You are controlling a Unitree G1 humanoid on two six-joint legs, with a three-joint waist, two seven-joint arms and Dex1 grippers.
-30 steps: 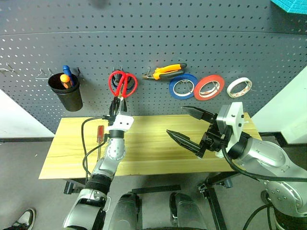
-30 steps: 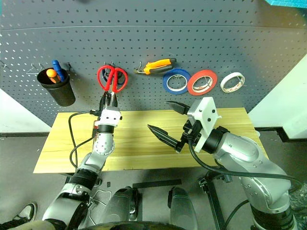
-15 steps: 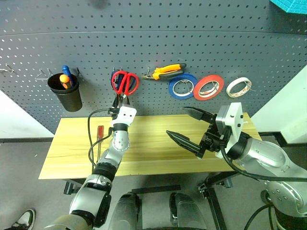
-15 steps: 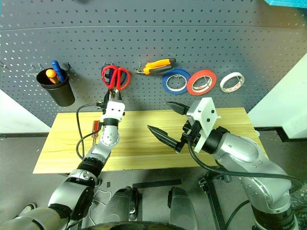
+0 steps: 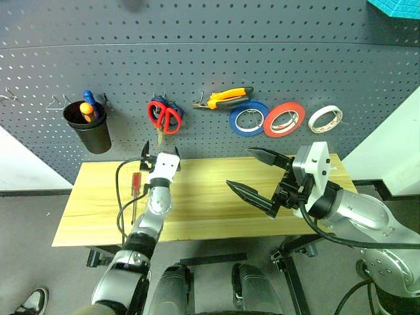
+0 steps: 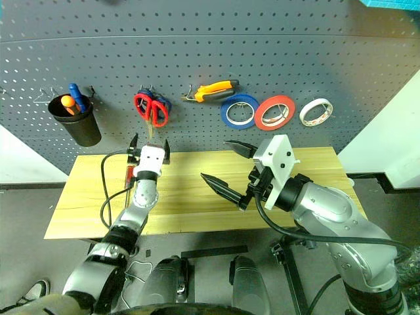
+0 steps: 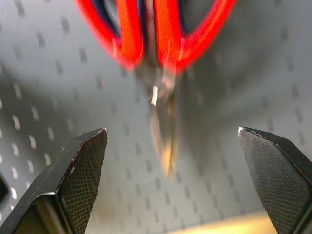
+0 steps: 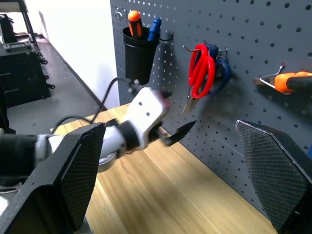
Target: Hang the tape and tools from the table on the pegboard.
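Note:
The red-handled scissors (image 5: 164, 117) hang blades down from a hook on the dark grey pegboard (image 5: 275, 39). My left gripper (image 5: 160, 152) stands open just below the blade tips, apart from them; in the left wrist view the scissors (image 7: 156, 48) hang above the gap between its fingers (image 7: 80, 170). The orange-and-black pliers (image 5: 226, 98) and the whitish tape (image 5: 326, 119) hang on the board too. On the table (image 5: 210, 207), left of my left arm, lies the red-handled screwdriver (image 5: 136, 184). My right gripper (image 5: 239, 167) is open and empty over the table's middle.
A blue roll (image 5: 249, 118) and a red roll (image 5: 285, 119) hang between pliers and tape. Blue-handled scissors (image 5: 176, 109) share the hook behind the red ones. A black cup (image 5: 87, 129) with two handles in it hangs at the left. Wire hooks (image 5: 60, 101) stand bare beyond it.
My left gripper opened, let go of the red scissors and sank toward the table. The scissors now hang from the hook by themselves. The right arm kept still.

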